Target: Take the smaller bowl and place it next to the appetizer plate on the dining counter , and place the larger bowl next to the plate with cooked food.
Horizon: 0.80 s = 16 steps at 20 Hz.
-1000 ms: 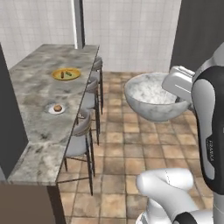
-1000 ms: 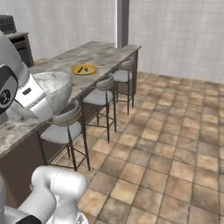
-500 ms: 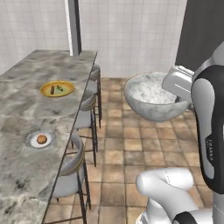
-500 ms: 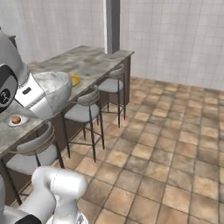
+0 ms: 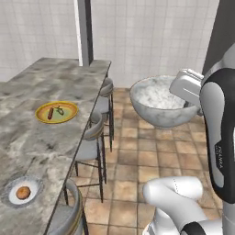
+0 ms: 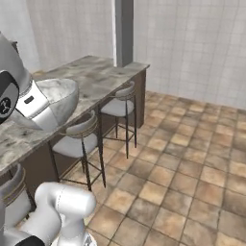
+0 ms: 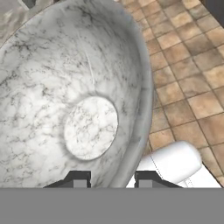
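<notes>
Hanging in the air over the tiled floor [image 5: 137,160], the larger bowl [image 5: 160,106] is carried upright off to the side of the table [image 5: 50,87], well apart from its edge. In the hand view the jaws are closed on the bowl's rim, one fingertip [image 7: 78,179] inside the wall and the other outside it; the gripper [image 7: 109,180] holds the bowl by that edge alone.

On the table the plate with cooked food [image 5: 57,112] lies flat, nearer the stool-side edge than the middle, with bare stone all round it. Nearer the camera and close to the table's near edge sits the appetizer plate [image 5: 22,192], with its orange-brown morsel on it. The two plates are well apart.

Between the bowl and the table runs a row of stools [image 5: 94,137], their curved backs standing just beside the table's edge and reaching about to the level of its top. A dark pillar [image 5: 85,30] rises at the table's far end, against the white tiled wall [image 5: 151,32]. In the right base view the bowl hangs near the table's edge, above a stool seat.
</notes>
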Motion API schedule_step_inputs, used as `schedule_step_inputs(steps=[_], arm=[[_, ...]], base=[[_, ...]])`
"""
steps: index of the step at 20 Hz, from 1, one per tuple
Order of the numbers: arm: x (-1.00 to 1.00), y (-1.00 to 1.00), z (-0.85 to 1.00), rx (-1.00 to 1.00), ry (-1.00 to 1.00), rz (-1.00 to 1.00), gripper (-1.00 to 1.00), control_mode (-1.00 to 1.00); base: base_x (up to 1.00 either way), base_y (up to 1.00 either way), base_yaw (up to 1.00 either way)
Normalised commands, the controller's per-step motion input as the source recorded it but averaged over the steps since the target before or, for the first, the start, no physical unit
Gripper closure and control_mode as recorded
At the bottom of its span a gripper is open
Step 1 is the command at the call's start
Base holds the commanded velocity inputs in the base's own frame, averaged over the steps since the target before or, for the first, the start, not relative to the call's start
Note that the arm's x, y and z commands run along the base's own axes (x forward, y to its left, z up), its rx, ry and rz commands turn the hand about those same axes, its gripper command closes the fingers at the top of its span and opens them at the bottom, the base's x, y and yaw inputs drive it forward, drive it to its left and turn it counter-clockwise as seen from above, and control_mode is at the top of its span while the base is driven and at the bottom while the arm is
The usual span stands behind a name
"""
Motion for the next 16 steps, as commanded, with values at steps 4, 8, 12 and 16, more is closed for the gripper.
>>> schedule_step_inputs(steps=[4, 8, 12, 16], arm=[[0.00, 0.00, 0.00, 0.00, 0.00, 0.00, 1.00, 1.00], [0.00, 0.00, 0.00, 0.00, 0.00, 0.00, 1.00, 1.00], [0.00, 0.00, 0.00, 0.00, 0.00, 0.00, 1.00, 1.00], [0.00, 0.00, 0.00, 0.00, 0.00, 0.00, 1.00, 1.00]], base=[[1.00, -0.51, 0.33], [0.99, -0.40, 0.40], [0.97, -0.11, 0.43], [1.00, 0.00, 0.40]])
